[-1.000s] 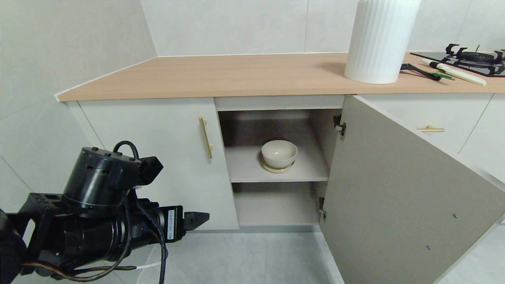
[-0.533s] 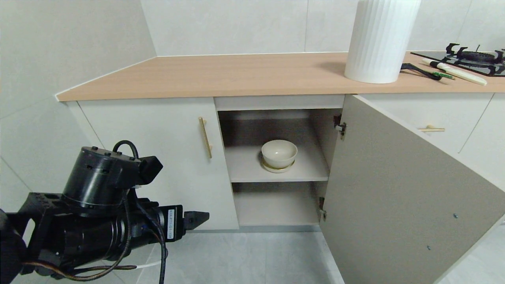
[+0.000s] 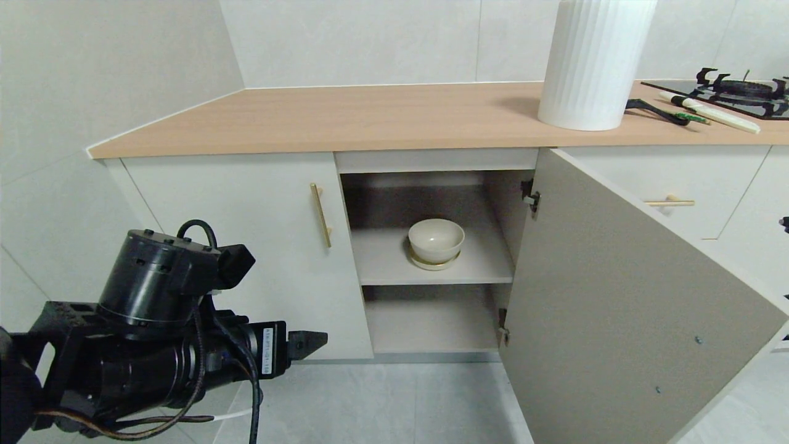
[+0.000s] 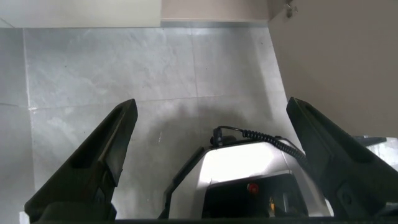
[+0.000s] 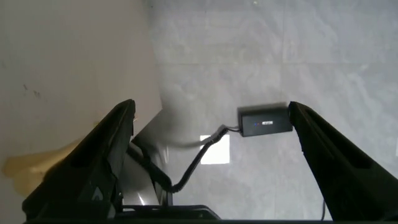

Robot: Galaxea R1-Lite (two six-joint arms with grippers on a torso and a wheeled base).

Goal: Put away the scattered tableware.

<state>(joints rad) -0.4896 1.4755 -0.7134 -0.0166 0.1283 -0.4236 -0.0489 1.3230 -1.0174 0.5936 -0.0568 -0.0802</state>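
left gripper hangs low over the grey floor tiles, fingers spread wide, nothing in them. right gripper is spread and empty too, a pale panel just beside it, likely the grey cabinet door. that door has swung in a touch, starting to close! beyond and above the left gripper, the cream ceramic bowl sits on a small plate on the upper shelf. stowing looks done, though slim utensils lie far off on the wooden countertop.
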